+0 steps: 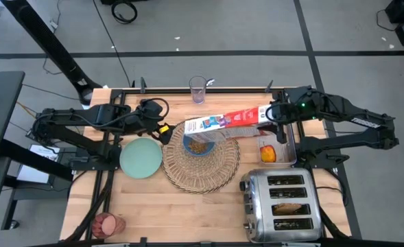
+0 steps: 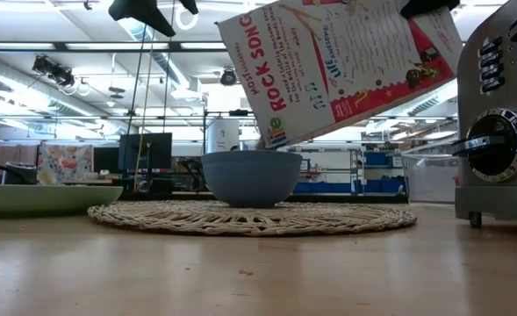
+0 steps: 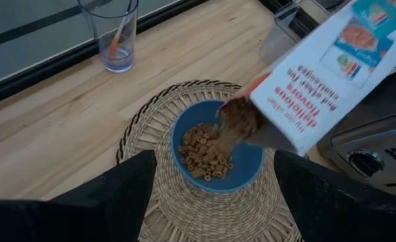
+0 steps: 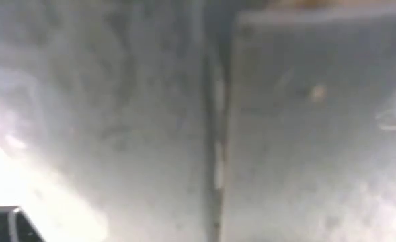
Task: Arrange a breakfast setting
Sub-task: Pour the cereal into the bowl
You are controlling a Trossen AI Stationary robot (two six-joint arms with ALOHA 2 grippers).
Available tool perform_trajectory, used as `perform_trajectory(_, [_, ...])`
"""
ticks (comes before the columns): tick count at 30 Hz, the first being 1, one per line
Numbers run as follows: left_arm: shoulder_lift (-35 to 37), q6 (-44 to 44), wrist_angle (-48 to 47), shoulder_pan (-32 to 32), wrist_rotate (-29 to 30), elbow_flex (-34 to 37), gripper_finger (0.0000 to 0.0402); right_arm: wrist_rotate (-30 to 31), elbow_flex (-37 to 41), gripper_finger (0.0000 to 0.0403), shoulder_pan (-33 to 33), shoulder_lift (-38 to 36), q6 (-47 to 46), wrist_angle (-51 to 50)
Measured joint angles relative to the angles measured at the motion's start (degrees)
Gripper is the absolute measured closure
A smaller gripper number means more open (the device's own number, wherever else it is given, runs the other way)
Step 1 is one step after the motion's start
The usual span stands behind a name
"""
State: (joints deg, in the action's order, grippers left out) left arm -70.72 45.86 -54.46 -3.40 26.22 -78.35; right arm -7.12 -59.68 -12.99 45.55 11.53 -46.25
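Observation:
A small blue bowl (image 1: 198,145) with cereal in it (image 3: 208,158) stands on the round woven placemat (image 1: 203,166). Above it slants a red and white cereal box (image 1: 223,122), held by my right gripper (image 1: 273,116) at its right end. Cereal falls from the box's low open end (image 3: 241,121) into the bowl. My left gripper (image 3: 211,208) hovers open just left of the bowl and touches nothing. The mint-green plate (image 1: 140,158) lies left of the placemat. My right gripper holds the cereal box by its raised closed end (image 1: 262,115), coming from the table's right along the box. The wrist and the box hide the fingers' exact places. The box hangs clear of the table, tilted, its open end low over the bowl.
A glass (image 1: 198,89) with the orange-handled spoon stands at the far edge. A chrome toaster (image 1: 282,206) holding toast fills the near right. A clear tray (image 1: 289,152) with the apple (image 1: 268,153) lies behind the toaster. A pink drink (image 1: 108,223) stands near left.

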Motion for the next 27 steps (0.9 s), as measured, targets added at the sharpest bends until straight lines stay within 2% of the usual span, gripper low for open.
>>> perform_trajectory(13, [0.02,0.01,0.57,-0.09,-0.61,0.0,0.0091,-0.12,0.0,0.0167,0.0,3.72,-0.22,4.75])
perform_trajectory(27, [4.18,0.01,1.54,-0.11,-0.57,0.0,0.0091,-1.74,0.0,0.0167,0.22,5.93,-0.83,5.49])
